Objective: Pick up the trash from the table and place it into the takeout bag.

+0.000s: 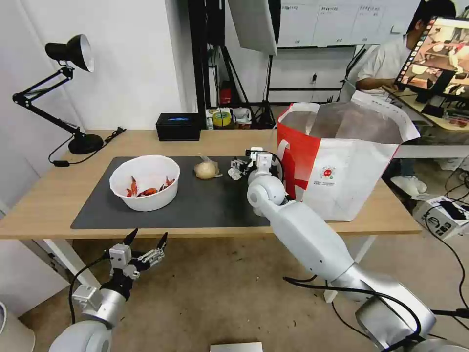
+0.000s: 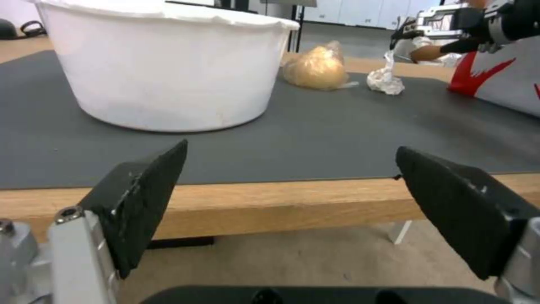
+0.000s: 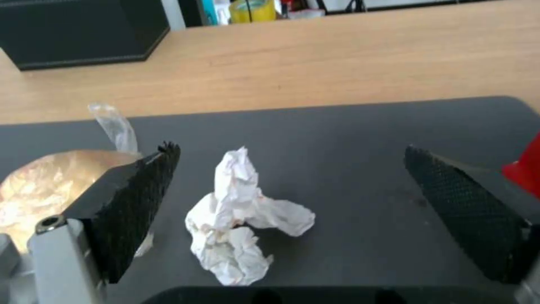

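Right gripper (image 3: pixel 292 211), fingers spread wide and holding nothing, hovers over the crumpled white tissue (image 3: pixel 239 219), which lies low and centre in the right wrist view on the dark grey mat (image 3: pixel 365 139). In the head view that tissue (image 1: pixel 236 171) sits mid-frame, just left of the takeout bag (image 1: pixel 342 161), with the plastic-wrapped bun (image 1: pixel 205 169) close on its other side. To do this step well, I judge the gripper should drop straight down, keep the tissue centred between both pads, and close low on the bulk of the wad without catching the bun's wrapper. Left gripper (image 1: pixel 146 240), also spread, waits at lower left below the table (image 1: pixel 49 195) edge, near the white bowl of crayfish shells (image 1: pixel 144 182).
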Available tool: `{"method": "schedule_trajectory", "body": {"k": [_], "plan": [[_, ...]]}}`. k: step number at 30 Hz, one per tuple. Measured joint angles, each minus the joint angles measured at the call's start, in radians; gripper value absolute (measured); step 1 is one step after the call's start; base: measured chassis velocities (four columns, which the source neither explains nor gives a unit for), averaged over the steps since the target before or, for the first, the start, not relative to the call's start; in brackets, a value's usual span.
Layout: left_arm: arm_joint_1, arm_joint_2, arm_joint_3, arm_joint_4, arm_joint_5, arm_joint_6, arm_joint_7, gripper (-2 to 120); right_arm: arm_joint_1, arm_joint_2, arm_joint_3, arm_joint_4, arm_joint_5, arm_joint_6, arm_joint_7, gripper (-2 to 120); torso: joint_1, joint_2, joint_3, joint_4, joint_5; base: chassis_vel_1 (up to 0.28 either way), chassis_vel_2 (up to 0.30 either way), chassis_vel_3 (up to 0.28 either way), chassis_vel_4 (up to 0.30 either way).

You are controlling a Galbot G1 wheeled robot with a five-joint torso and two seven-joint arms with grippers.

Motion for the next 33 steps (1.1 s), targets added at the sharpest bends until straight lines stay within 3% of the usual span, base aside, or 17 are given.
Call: {"method": "schedule_trajectory", "body": {"k": [33], "plan": [[-0.003,-0.004,0.003,-0.001,0.000,-0.002,-0.001,100,0.060,0.053,0.000,-0.125,-0.004,-0.122,-0.044,100,0.000,0.000,0.000,0.0000,0.0001,0.000,0.000,0.000,0.000]]}}
